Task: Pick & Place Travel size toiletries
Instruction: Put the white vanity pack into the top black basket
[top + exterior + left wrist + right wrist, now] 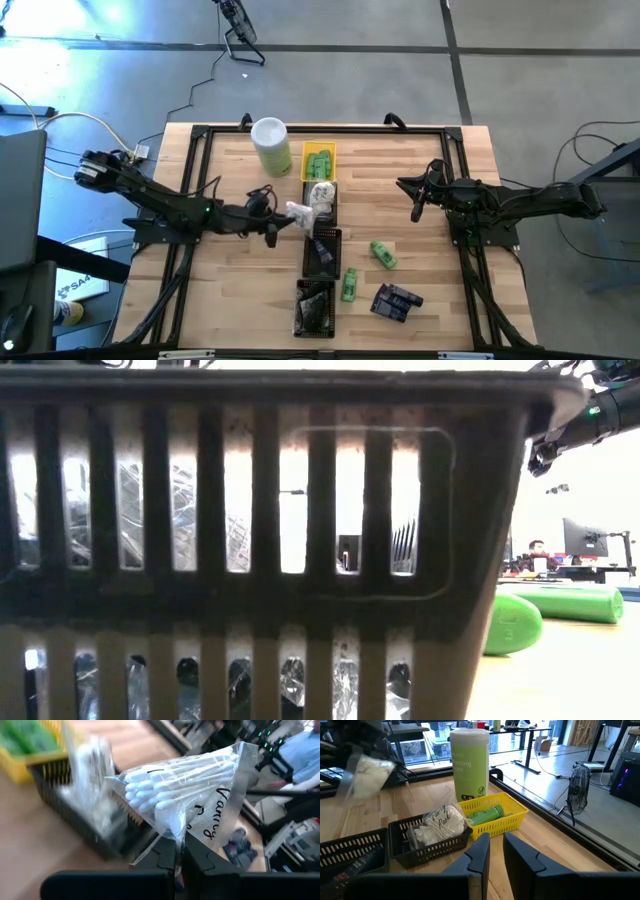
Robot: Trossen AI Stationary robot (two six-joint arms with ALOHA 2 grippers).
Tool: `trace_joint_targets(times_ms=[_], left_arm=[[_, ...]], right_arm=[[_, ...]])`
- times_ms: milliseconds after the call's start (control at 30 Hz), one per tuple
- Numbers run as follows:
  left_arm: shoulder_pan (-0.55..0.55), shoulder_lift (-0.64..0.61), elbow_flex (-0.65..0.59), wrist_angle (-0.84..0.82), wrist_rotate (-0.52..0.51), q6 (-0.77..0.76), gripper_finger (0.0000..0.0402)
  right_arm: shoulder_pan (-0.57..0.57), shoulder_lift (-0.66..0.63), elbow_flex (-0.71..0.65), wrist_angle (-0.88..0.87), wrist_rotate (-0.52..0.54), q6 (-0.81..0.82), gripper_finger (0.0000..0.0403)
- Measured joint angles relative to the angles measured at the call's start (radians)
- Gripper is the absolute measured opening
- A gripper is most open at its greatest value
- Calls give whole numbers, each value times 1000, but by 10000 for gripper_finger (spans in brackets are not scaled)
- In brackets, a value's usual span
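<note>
Wooden tabletop (420, 250) carries a line of small trays down its middle, and the left hand (179, 851) hangs just beside that line, over the boards, its fingers closed on the bottom edge of a swab packet (192, 790). Seen close from the left wrist, the packet is a clear crinkly bag of white cotton swabs laid side by side, with dark handwriting on the film. It looks very light and soft — the film will flex and could slide between the fingers, so a pinch on a sealed edge, as here, seems the safer hold; squeezing the middle would only bend the sticks.

Just past the packet stands a black tray (322, 199) already holding a similar white wrapped bundle (440, 822), and beyond that a yellow tray (512, 817) with green bottles in it, then the tall canister (271, 146). That black tray seems the likely place for the packet.

Farther down the tabletop lie two loose green bottles (383, 254) and a dark packet (396, 301), beside two more black trays.

Across the tabletop the right hand (496, 851) waits above the boards — fingers a narrow gap apart, holding nothing.
</note>
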Motion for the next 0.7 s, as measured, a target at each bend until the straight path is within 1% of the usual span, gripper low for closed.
trace_joint_targets(times_ms=[133, 233, 533, 700], left_arm=[[30, 0, 0, 81, -6, 100, 3], [33, 0, 1, 92, -24, 146, 3], [30, 15, 0, 84, -111, 141, 3], [30, 72, 35, 84, -117, 139, 3]], right_arm=[[0, 0, 0, 0, 0, 0, 46], [0, 0, 0, 0, 0, 0, 46], [0, 0, 0, 0, 0, 0, 46], [0, 0, 0, 0, 0, 0, 46]])
